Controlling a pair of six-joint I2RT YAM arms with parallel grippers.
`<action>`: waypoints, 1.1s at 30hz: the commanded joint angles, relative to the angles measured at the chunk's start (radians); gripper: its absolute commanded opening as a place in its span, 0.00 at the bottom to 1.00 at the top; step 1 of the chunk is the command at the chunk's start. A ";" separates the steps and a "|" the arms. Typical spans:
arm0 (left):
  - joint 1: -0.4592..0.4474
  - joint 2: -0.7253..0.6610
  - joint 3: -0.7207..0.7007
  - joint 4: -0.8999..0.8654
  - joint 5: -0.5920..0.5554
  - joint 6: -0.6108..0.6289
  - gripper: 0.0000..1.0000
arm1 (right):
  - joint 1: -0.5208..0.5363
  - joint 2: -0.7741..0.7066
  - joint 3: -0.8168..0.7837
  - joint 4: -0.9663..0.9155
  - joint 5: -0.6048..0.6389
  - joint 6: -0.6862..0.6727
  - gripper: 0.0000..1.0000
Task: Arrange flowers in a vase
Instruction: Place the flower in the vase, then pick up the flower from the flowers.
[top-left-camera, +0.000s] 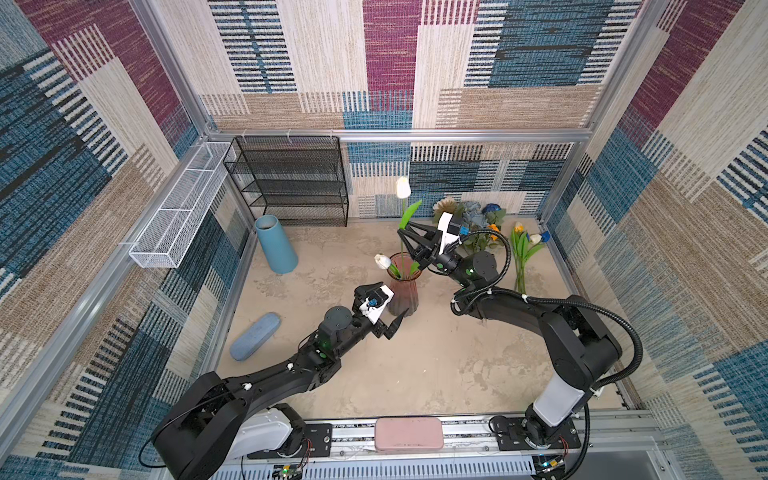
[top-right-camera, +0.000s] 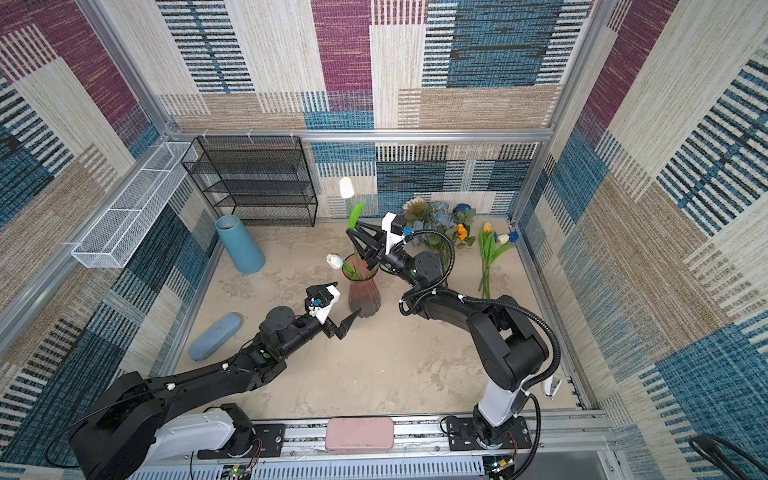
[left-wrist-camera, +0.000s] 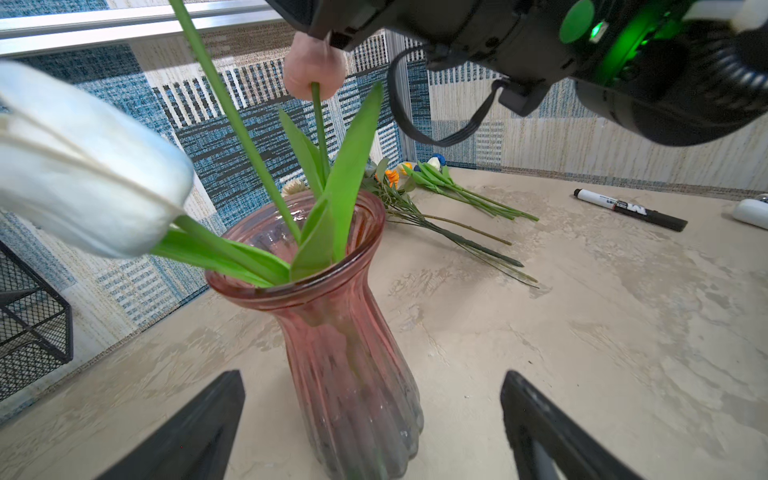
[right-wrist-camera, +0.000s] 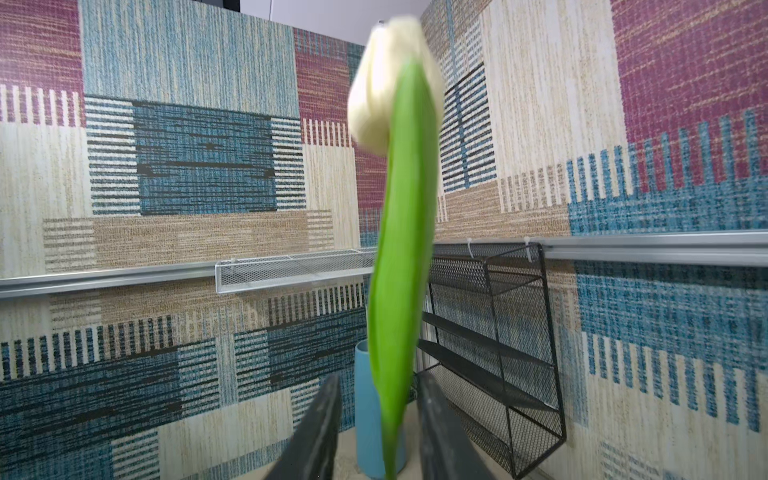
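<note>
A pink ribbed glass vase (top-left-camera: 402, 291) (left-wrist-camera: 345, 332) stands mid-table. One white tulip (top-left-camera: 382, 260) leans out of it to the left. A taller white tulip (top-left-camera: 403, 187) (right-wrist-camera: 390, 83) stands upright in it. In the left wrist view a pink tulip (left-wrist-camera: 313, 66) also rises from the vase. My right gripper (top-left-camera: 407, 243) (right-wrist-camera: 378, 376) is open around the tall tulip's stem and leaf, with gaps on both sides. My left gripper (top-left-camera: 392, 298) (left-wrist-camera: 372, 374) is open, its fingers close to the vase without touching it. More flowers (top-left-camera: 469, 218) and tulips (top-left-camera: 525, 243) lie at the back right.
A blue cylinder vase (top-left-camera: 276, 245) stands at the back left beside a black mesh shelf (top-left-camera: 291, 183) and a white mesh basket (top-left-camera: 178, 212). A blue case (top-left-camera: 255, 336) lies at the left, a pink case (top-left-camera: 409, 433) on the front rail, and a marker (left-wrist-camera: 631, 210) on the right.
</note>
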 joint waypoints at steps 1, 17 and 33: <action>0.001 -0.001 -0.006 0.052 -0.014 0.012 0.99 | 0.004 -0.053 -0.037 -0.053 0.018 -0.068 0.42; 0.001 -0.087 0.059 -0.126 0.099 0.040 0.99 | -0.002 -0.467 -0.033 -0.666 0.417 -0.224 0.67; -0.081 -0.174 0.161 -0.551 0.340 0.038 0.98 | -0.684 -0.079 0.174 -1.332 0.277 0.024 0.41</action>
